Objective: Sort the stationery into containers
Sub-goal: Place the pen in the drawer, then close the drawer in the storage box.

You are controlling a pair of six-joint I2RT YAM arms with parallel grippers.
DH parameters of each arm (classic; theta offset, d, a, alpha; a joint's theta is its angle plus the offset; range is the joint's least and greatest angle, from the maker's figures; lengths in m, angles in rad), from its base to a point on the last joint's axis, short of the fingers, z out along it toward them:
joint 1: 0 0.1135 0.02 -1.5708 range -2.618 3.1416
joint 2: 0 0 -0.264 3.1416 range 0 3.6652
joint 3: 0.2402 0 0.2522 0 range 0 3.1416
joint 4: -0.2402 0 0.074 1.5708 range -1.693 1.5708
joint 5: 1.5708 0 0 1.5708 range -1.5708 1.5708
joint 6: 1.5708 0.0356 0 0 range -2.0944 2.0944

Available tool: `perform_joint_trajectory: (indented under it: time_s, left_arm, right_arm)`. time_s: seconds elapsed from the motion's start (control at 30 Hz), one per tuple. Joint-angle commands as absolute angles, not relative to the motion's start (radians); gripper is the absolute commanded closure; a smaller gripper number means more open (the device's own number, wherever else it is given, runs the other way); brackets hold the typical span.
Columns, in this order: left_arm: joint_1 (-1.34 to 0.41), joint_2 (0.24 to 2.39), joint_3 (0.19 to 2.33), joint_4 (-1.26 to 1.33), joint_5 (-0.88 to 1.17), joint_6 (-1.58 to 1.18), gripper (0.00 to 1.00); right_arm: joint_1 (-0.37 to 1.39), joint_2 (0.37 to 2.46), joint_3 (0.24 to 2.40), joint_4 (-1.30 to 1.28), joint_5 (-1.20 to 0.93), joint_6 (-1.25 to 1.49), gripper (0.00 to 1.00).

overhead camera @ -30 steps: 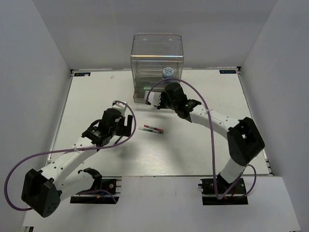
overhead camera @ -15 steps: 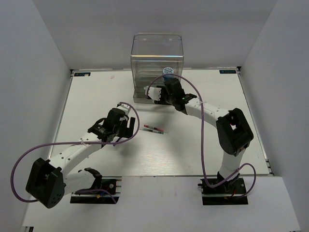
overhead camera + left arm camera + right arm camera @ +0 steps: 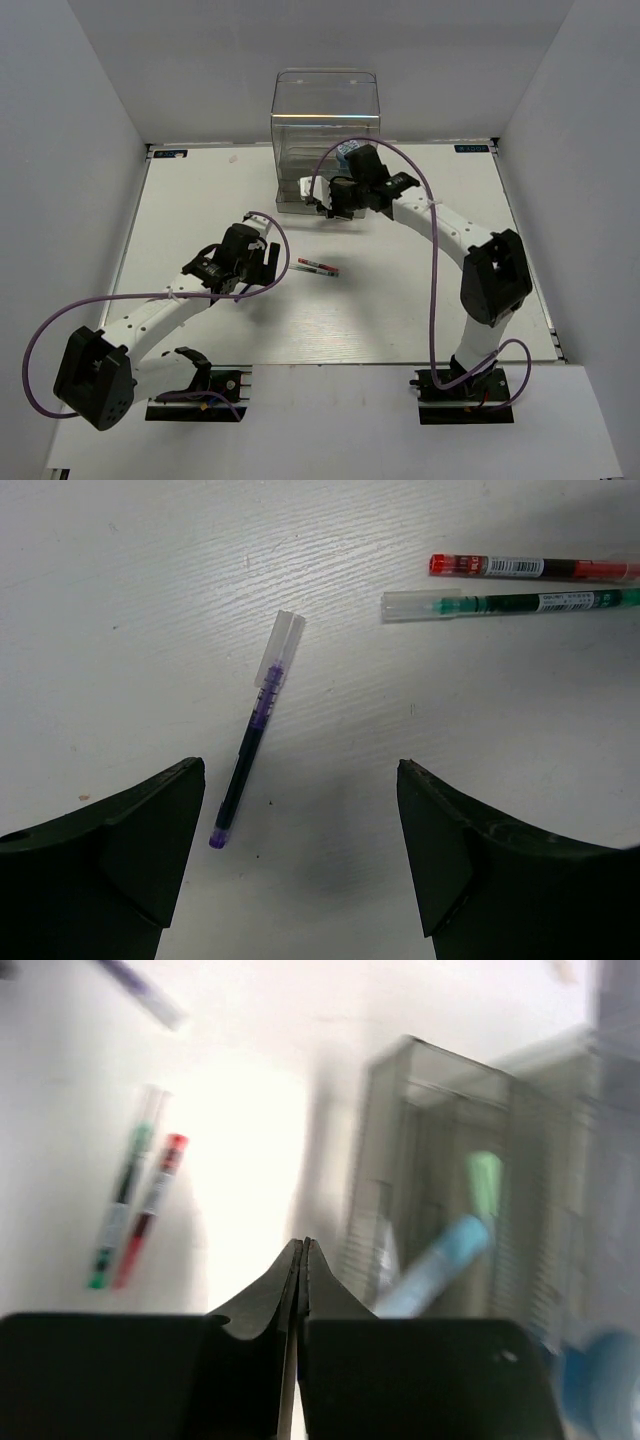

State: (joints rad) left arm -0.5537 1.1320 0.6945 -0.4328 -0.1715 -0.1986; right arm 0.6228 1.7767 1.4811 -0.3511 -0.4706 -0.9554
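Observation:
The clear organiser (image 3: 325, 120) stands at the back centre, with a blue-white roll (image 3: 346, 147) inside. My right gripper (image 3: 332, 205) is shut and empty right in front of its lowest drawers. The blurred right wrist view shows the gripper (image 3: 302, 1245) before the organiser (image 3: 440, 1150), with a light blue pen (image 3: 435, 1265) and a green marker (image 3: 485, 1180) in it. My left gripper (image 3: 300, 850) is open just above the table. A purple pen (image 3: 255, 725) lies by its left finger. A red pen (image 3: 530, 567) and a green pen (image 3: 510, 602) lie side by side beyond it.
The red and green pens (image 3: 318, 267) lie mid-table, just right of my left gripper (image 3: 262, 262). White walls close in the table on the left, right and back. The right arm's purple cable (image 3: 432, 250) loops over the table's right half.
My right arm has swung its wrist up and to the right along the organiser's front, and closed its gripper. My left gripper shifted slightly right early on, then held still.

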Motion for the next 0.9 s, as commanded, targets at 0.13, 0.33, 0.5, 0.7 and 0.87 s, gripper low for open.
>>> perform_joint_trajectory:
  time_s: [0.13, 0.33, 0.5, 0.7, 0.87]
  left_arm:
    - [-0.552, 1.103, 0.696, -0.413, -0.169, -0.193, 0.13]
    - [-0.552, 1.103, 0.696, -0.413, -0.169, -0.193, 0.09]
    - [-0.552, 1.112, 0.696, -0.413, -0.178, -0.193, 0.07]
    - [-0.552, 1.112, 0.696, -0.413, -0.178, -0.193, 0.07]
    - [-0.552, 1.102, 0.696, -0.403, -0.135, -0.193, 0.07]
  right_arm:
    - [0.62, 1.959, 1.681, -0.646, -0.6, -1.065, 1.0]
    - [0.62, 1.994, 1.637, -0.422, -0.405, -0.989, 1.0]
    - [0.618, 2.013, 1.597, -0.226, -0.241, -0.907, 1.0]
    - [0.614, 2.026, 1.585, -0.103, -0.101, -0.893, 1.0]
    - [0.606, 2.057, 1.606, -0.057, -0.045, -0.899, 1.0]
